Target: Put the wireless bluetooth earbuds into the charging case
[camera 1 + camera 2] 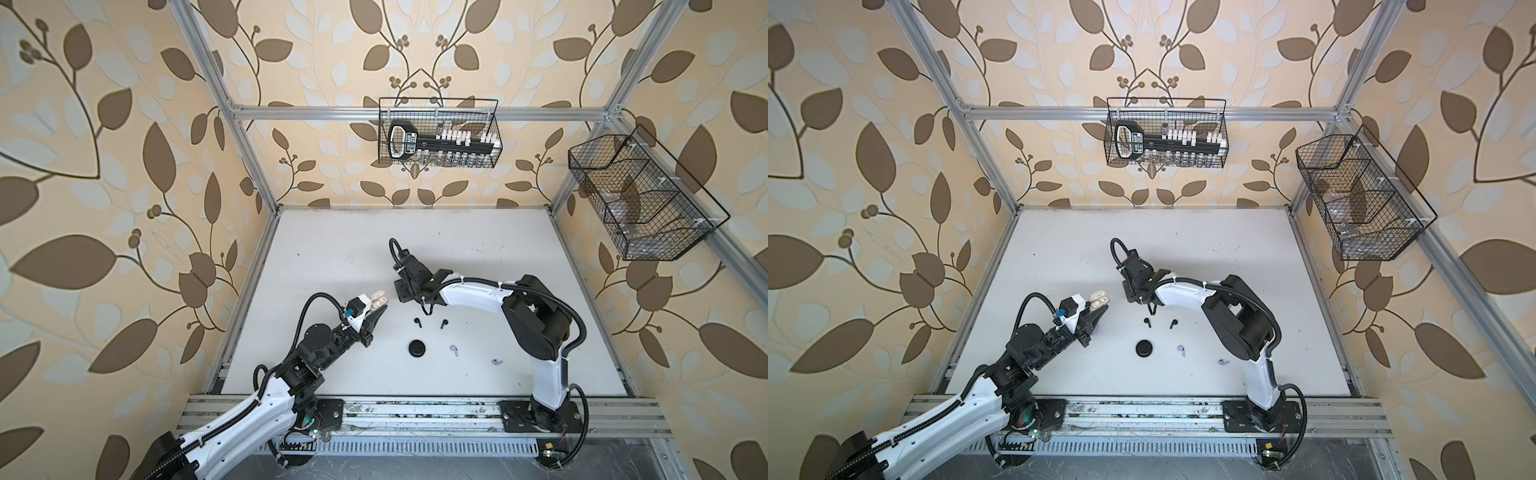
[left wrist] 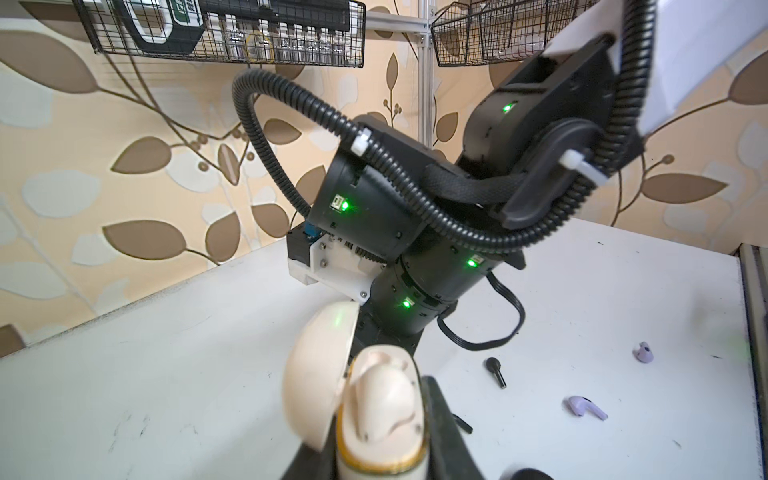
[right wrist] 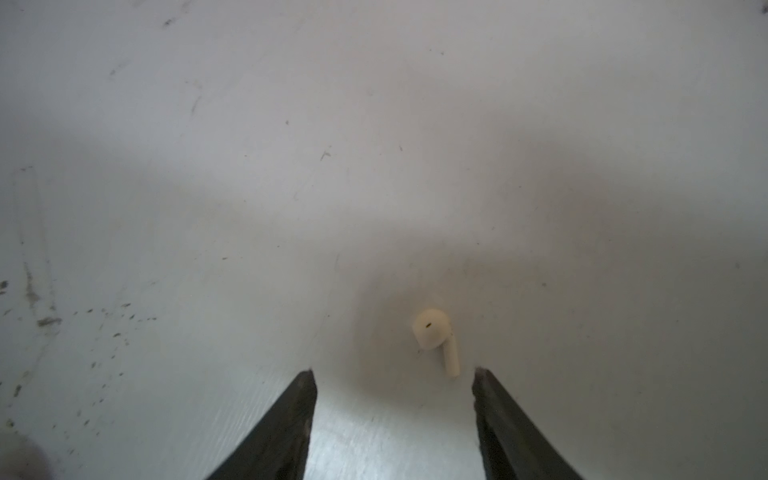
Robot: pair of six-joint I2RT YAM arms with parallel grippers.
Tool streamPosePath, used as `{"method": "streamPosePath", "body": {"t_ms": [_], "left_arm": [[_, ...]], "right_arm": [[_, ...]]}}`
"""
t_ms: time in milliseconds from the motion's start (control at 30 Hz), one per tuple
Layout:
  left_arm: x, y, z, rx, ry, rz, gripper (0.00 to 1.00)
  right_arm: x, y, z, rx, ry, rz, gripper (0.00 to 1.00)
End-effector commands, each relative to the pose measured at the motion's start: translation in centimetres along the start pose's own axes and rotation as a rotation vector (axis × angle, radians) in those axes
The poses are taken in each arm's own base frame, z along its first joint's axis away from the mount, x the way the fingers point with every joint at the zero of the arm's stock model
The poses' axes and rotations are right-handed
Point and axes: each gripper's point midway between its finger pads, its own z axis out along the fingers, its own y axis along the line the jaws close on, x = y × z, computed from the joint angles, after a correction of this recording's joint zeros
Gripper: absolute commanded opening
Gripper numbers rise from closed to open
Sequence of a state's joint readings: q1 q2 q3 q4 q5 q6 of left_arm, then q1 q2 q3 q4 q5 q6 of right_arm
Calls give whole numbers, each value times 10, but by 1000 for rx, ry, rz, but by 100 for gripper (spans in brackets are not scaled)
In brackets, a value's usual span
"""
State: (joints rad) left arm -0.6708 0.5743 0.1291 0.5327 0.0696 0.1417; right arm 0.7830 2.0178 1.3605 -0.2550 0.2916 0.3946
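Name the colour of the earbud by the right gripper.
Cream earbud; clearest in the right wrist view.

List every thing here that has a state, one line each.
cream charging case, lid open, one earbud seemingly seated inside.
left gripper, shut on the cream charging case.
right gripper, open and empty.
cream earbud, loose on the table, just ahead of the right gripper's tips.
black earbuds, both loose on the table.
lavender earbuds, both loose on the table.
black round case, closed, on the table.
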Motion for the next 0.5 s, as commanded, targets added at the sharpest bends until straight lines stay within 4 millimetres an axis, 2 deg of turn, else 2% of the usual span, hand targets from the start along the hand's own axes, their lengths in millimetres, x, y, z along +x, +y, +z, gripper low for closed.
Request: {"method": "streamPosePath", "body": {"t_ms": [0,267,467], "left_arm": [[-20,4,0,-18,-55,24,0],[-20,1,4,2,-44,24,0],[-21,-1,5,11,-48,25,0]], "right_arm": [[1,-14,17,44,47,-29,60],[3,-20,37,-22,94,-18,57],[7,-21,42,-27,118,-31,54]]}}
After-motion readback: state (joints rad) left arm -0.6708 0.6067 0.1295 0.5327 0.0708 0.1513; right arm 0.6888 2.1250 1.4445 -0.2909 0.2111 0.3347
